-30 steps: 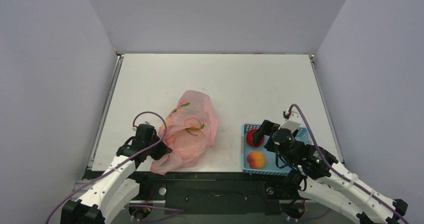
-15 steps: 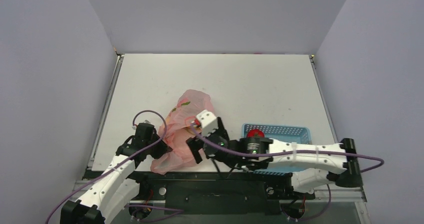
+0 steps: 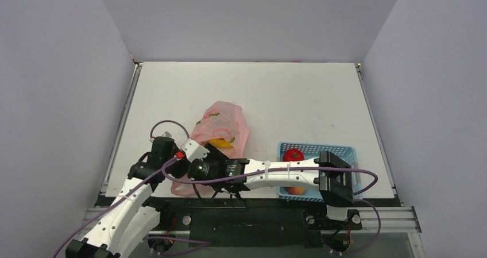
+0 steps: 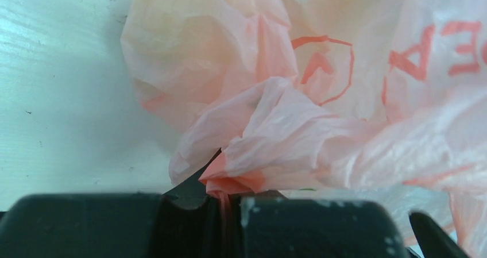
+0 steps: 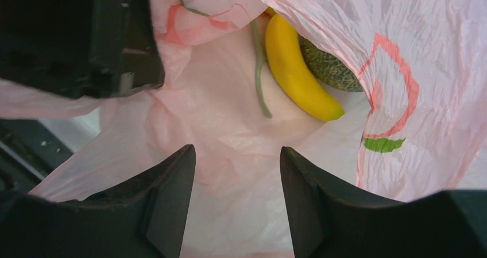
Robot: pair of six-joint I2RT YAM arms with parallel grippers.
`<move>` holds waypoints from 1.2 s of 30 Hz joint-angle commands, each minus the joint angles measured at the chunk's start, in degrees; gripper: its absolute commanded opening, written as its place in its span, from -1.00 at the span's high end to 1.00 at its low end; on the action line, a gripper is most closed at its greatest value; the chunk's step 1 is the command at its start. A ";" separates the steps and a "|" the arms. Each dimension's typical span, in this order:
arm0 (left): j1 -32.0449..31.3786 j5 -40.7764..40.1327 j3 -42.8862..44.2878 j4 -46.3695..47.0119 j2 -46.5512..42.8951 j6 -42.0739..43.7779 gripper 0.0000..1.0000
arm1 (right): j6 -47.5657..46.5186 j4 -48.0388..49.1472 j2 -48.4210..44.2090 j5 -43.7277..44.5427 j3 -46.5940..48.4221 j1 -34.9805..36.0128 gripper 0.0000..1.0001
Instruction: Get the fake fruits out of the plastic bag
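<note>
Two pincers work at the bag. Right pincer: jaws apart, empty, inside the bag's mouth. Banana and melon lie just beyond it, not yet removed. Left pincer: clenched on a fold of the bag's edge. Removed so far: tomato and peach, in the basket on the table. Likely hindrance: loose film crowding the fingers.

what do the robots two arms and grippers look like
The left arm and right arm are white shelled segments with black joints, each trailing a thin purple cable. The left gripper and right gripper have chunky matt black fingers. A white camera block sits by the right wrist.
</note>
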 commanded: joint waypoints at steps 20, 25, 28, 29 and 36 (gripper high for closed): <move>-0.36 6.09 4.06 0.38 -2.92 -0.76 1.00 | 13.54 30.52 1.07 -10.28 -11.32 -17.73 -0.08; -0.36 6.39 1.42 1.74 -3.51 -0.91 1.00 | 7.03 33.43 3.08 -12.97 -12.66 -18.89 -0.09; -0.36 6.66 0.85 2.22 -3.20 -0.75 1.00 | 3.27 33.10 5.07 -14.01 -11.84 -19.04 -0.09; -0.36 6.83 0.58 2.33 -3.13 -0.58 1.00 | 2.01 32.78 5.46 -14.10 -11.13 -18.99 -0.09; -0.46 7.34 -0.53 3.19 -2.40 -0.21 1.00 | -1.80 30.74 9.84 -11.12 -7.98 -19.11 -0.13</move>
